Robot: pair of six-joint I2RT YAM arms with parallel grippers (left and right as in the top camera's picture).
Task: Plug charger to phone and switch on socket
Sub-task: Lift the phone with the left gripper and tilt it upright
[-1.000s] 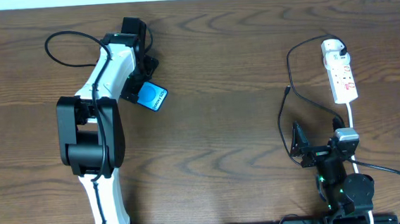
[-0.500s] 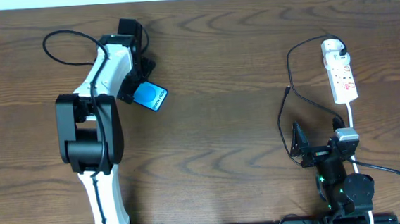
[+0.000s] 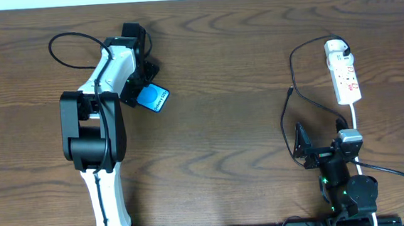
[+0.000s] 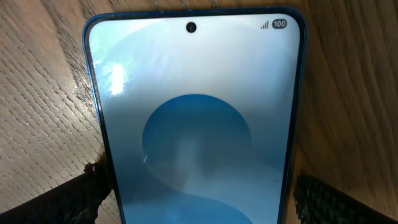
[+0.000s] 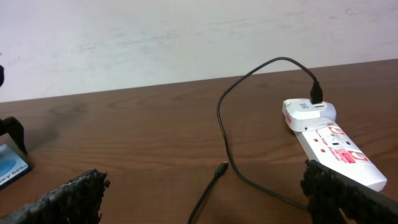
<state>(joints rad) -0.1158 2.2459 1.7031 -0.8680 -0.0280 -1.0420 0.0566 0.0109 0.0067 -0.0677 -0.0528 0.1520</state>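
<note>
Phone (image 4: 196,124) sits between left jaws, grip unclear; right jaws apart near charger (image 5: 218,115).

The phone (image 4: 199,124) is fronted by a pale blue-white wash with a darker blue disc and is framed in deep blue; a black dot is set at its 12 o'clock edge. The table (image 3: 220,69) is grained in dark brown. At 2 o'clock on it, the socket (image 3: 345,76) is coloured white with red marks, and the charger (image 5: 218,115) black. The left arm (image 3: 110,69) is cased in white and black. The pads (image 4: 56,199) of the left gripper (image 4: 198,196) are black and coarsely textured.
</note>
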